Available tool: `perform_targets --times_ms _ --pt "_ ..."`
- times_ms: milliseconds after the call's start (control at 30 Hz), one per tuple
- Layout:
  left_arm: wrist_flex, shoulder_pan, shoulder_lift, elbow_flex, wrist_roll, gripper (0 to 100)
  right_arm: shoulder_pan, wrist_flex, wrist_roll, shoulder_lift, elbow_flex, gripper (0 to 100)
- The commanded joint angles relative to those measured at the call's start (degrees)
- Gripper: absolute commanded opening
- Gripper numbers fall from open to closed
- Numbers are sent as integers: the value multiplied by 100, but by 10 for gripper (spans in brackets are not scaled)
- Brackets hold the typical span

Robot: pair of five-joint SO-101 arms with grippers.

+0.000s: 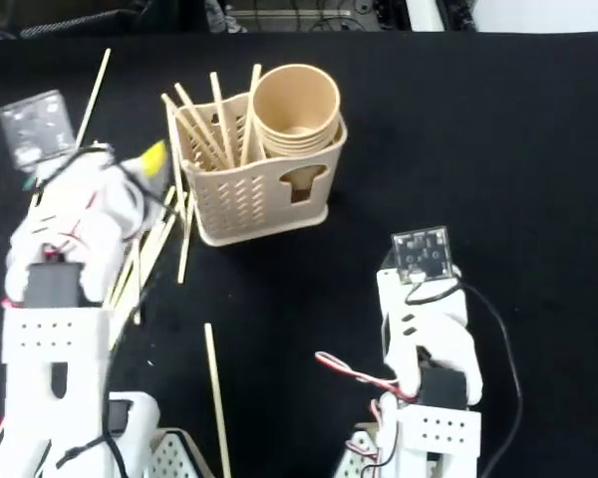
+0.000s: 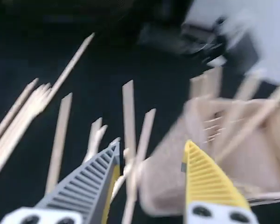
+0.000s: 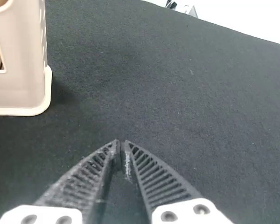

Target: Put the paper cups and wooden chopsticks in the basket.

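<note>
Beige slotted basket (image 1: 254, 194) toward the far edge of the black worktop (image 1: 518, 149), left of its middle. Already holds a stack of paper cups (image 1: 295, 105) and a fan of wooden chopsticks (image 1: 204, 129). Loose chopsticks (image 1: 151, 254) heaped on the worktop against the basket's left side, a single chopstick (image 1: 216, 393) alone by the near edge, a stray chopstick (image 1: 93, 88) out toward the far-left corner. Left gripper (image 2: 151, 147) above the heap, just beside the basket, jaws apart and closed on nothing. Right gripper (image 3: 120, 143) pressed together and empty, over bare worktop to the basket's right. Likely to handle as light, stiff, thin sticks: smooth enough to roll or pivot in a loose pinch, and prone to lifting two at a time from a pile. Best pinched across the width near the middle of one stick's length, for balance on the way to the basket.
</note>
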Motion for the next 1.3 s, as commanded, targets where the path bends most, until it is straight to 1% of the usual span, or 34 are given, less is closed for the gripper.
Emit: perform_targets --times_ms 0,67,133,233,300,500,633,667,733,800,833,867,933,1067,1167,1267 --pt "985 -910 0 -453 -448 221 -70 -88 44 -66 -48 13" --pt "1240 -1068 290 -462 -791 221 -70 -88 44 -66 -48 13" --pt "1310 -1086 844 -514 -1231 222 -70 -88 44 -66 -48 13" --pt "1345 -1068 1969 -831 -1837 227 -70 -88 44 -66 -40 13" --pt "1363 -1068 2813 -1130 -2048 227 -70 -88 44 -66 -40 13" --pt "1292 -1068 5116 -2211 -2154 227 -70 -88 44 -66 -40 13" --pt "1301 -1068 6356 -2888 -2110 223 -62 -97 44 -66 -40 13" --pt "1301 -1068 6620 -3011 -2110 213 -62 -97 44 -66 -40 13" --pt "1301 -1024 6989 -3213 -2127 149 -53 -105 44 -66 -40 13" --pt "1336 -980 7182 -3380 -2154 39 -53 -114 44 -66 -40 13" --pt "1345 -971 7209 -3415 -2154 19 -53 -114 44 -66 -40 13" --pt "1354 -971 7209 -3415 -2154 46 -53 -114 44 -66 -40 13" --pt "1354 -980 7200 -3424 -2145 27 -44 -114 44 -66 -40 13" --pt "1354 -980 7042 -3389 -2110 28 -44 -114 44 -66 -40 13" --pt "1345 -980 6514 -3187 -2110 28 -44 -114 44 -66 -40 13" --pt "1310 -971 5635 -2923 -2101 28 -44 -114 44 -66 -40 13"
